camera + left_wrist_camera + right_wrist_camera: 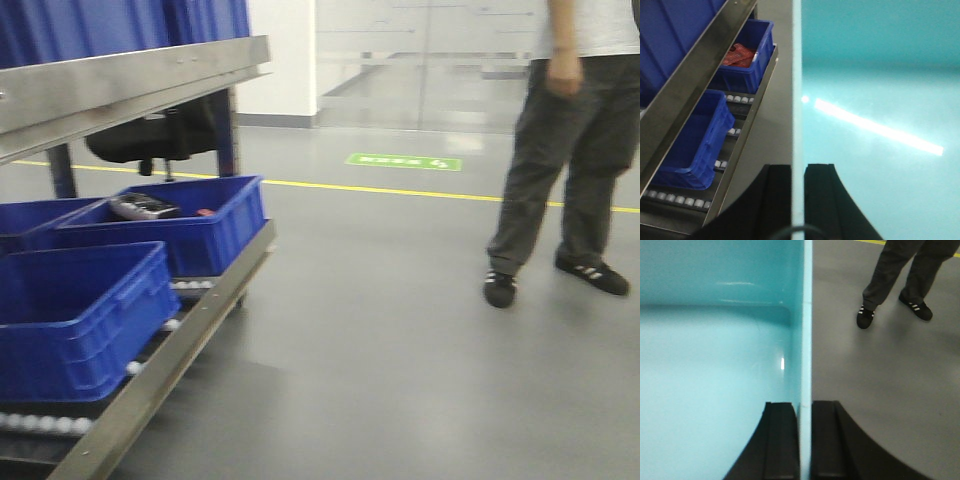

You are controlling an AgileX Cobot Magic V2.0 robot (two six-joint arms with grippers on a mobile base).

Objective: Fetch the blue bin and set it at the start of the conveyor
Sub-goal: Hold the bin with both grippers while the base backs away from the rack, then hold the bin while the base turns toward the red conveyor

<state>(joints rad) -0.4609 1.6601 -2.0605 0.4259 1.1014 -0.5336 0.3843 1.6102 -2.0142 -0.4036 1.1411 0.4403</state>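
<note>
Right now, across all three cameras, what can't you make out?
The conveyor start: in no view.
The blue bin: the wrist views show only its inside and one wall; edges cut off the rest; the front view misses it.
The person: head and shoulders beyond the front view's top edge.
The items in the far dark blue bin: blurred, front view.

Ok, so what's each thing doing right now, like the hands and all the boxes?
left hand, shut on one side wall of the blue bin
right hand, shut on the other side wall
blue bin, held by both hands, nothing seen inside
near dark blue bin, on the roller shelf, looks empty
far dark blue bin, on the same shelf, things inside
person, standing
</note>
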